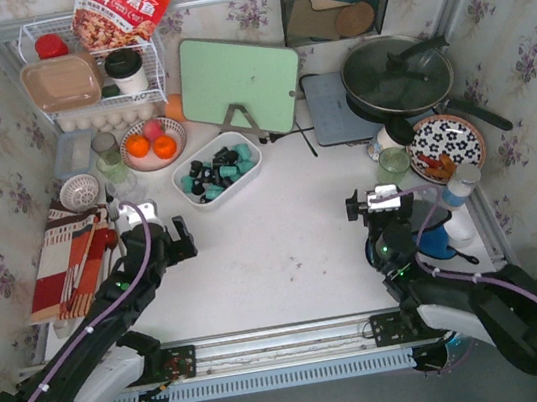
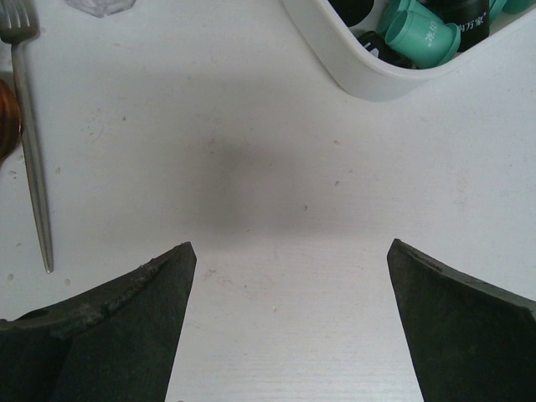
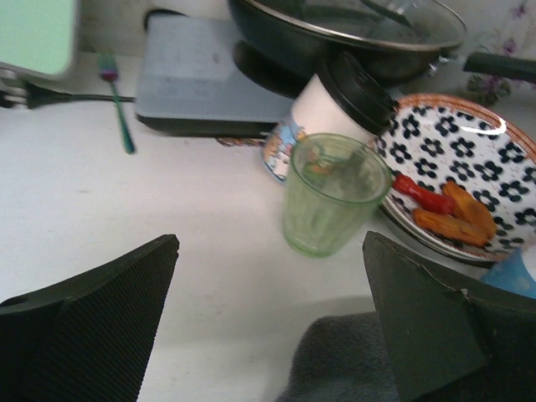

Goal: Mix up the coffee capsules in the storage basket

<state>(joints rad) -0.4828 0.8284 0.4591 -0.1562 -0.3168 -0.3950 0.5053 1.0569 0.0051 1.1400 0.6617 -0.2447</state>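
The white storage basket [image 1: 254,168] sits left of the table's middle, holding teal and black coffee capsules [image 1: 215,170]. Its rounded corner [image 2: 377,79] shows at the top right of the left wrist view, with teal and black capsules [image 2: 419,33] inside. My left gripper [image 1: 168,238] hovers open over bare table just in front of the basket; its gap [image 2: 291,255] is empty. My right gripper [image 1: 380,202] stands open at the right side of the table, far from the basket, its gap [image 3: 270,243] empty above the table and a grey cloth [image 3: 343,360].
A green glass [image 3: 331,201], a lidded cup [image 3: 322,117] and a patterned plate [image 3: 469,159] with food stand ahead of the right gripper. A pan [image 1: 397,74] sits on a hob behind. A fork [image 2: 29,142], a striped cloth [image 1: 60,262], an orange bowl [image 1: 152,145] and a green board [image 1: 239,82] lie left and behind.
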